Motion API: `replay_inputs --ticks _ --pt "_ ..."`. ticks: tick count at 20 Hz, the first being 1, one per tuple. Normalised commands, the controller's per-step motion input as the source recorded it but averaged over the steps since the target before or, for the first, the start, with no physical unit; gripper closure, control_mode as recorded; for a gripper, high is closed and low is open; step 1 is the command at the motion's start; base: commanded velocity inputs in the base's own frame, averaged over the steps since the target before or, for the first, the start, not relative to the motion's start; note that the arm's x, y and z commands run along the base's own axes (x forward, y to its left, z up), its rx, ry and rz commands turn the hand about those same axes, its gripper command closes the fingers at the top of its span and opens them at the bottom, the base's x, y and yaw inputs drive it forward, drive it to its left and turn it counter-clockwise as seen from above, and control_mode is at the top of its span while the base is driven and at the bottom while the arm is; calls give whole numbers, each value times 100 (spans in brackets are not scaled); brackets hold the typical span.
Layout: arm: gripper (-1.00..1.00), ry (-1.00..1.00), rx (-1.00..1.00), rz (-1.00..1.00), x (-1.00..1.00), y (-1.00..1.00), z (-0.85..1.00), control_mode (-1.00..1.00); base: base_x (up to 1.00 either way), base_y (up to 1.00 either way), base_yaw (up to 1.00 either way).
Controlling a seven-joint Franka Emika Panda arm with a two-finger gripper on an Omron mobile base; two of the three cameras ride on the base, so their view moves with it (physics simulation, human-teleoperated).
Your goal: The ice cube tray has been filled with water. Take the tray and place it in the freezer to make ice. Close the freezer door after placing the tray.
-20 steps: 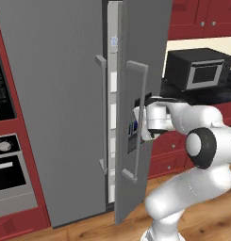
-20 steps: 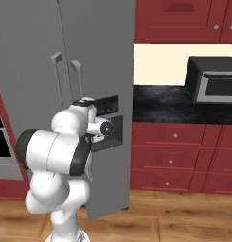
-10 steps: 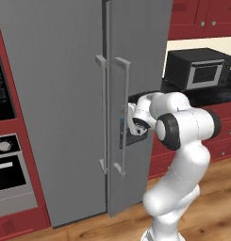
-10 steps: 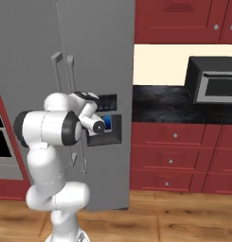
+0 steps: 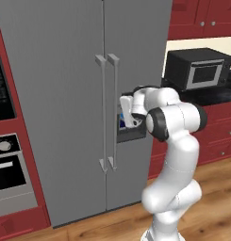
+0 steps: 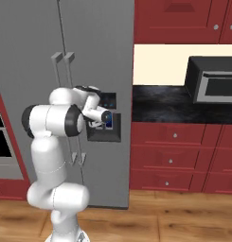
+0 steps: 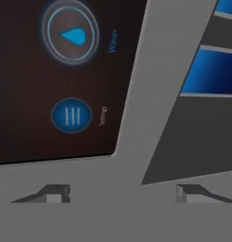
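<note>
The freezer [image 5: 55, 94] stands with both doors flush. The freezer door [image 5: 136, 61] is the right one, with a vertical bar handle [image 5: 114, 113] and a dark dispenser panel [image 5: 131, 134]. It also faces me in the right base view as the freezer door [image 6: 101, 52]. My gripper [image 5: 124, 117] is pressed up against the dispenser panel [image 6: 105, 132]. In the hand view my gripper [image 7: 124, 194] is open, its fingertips [image 7: 56, 194] wide apart with nothing between them, in front of the plain grey surface beside the panel's buttons. The ice cube tray is out of view.
A black microwave [image 5: 198, 68] sits on the dark counter [image 6: 155, 101] to the right of the freezer. Red drawers [image 6: 174, 156] run below it. A built-in oven [image 5: 8, 169] stands in the red column to the left. Wooden floor [image 6: 183, 217] lies in front.
The freezer door has swung from ajar to fully shut, with my hand following it inward against the dispenser panel. The arm has folded closer to the door.
</note>
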Motion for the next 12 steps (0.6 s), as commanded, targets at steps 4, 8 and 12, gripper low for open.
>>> replay_inputs --ticks 4,8,12 --pt "-100 16 8 6 89 -9 5 -100 0 0 0" --pt "-100 3 -3 0 8 18 0 -100 0 0 0" --pt "-100 2 -4 -1 57 18 0 -100 0 0 0"
